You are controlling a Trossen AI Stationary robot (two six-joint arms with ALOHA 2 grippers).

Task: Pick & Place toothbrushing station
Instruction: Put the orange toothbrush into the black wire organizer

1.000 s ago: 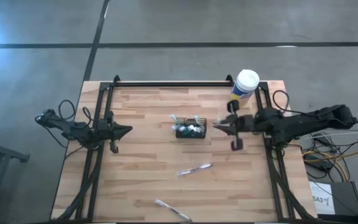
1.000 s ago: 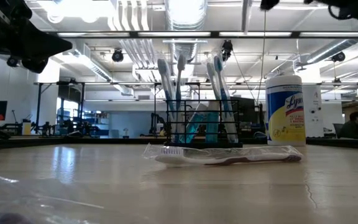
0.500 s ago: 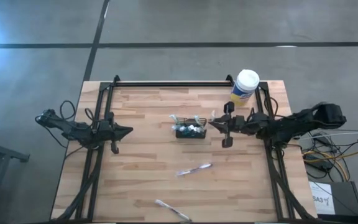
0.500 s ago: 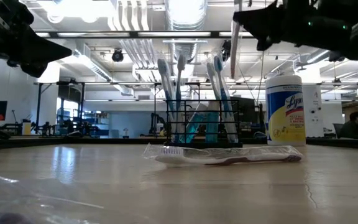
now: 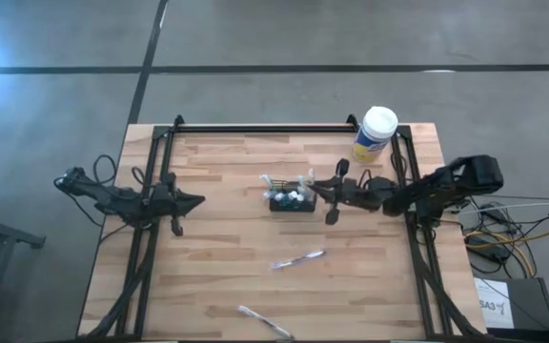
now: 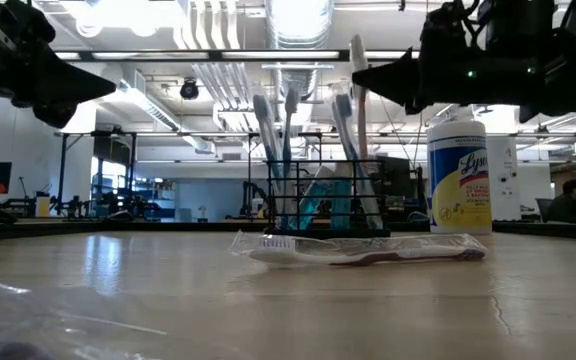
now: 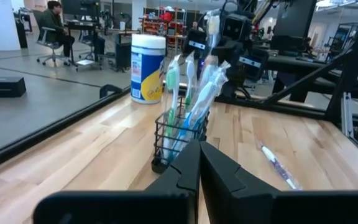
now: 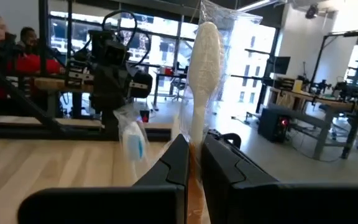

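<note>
We see the right end effector [image 5: 320,190] pinching a white plastic-wrapped toothbrush [image 8: 202,74] upright between its fingers, poised just beside the right side of the small black mesh-sided toothbrushing station [image 5: 292,199]. That caddy stands near the middle of the wooden tabletop [image 5: 217,267], a little toward the far edge, holding several upright toothbrushes [image 6: 313,150]. Beyond it, at the far right corner, sits a round white-lidded canister with a yellow label [image 5: 376,132]. A wrapped toothbrush [image 5: 298,258] lies flat nearer the front edge, and another wrapped item [image 5: 263,321] rests at the front edge itself. The left end effector [image 5: 196,200] hovers by the left edge, its fingers pressed together on nothing.
</note>
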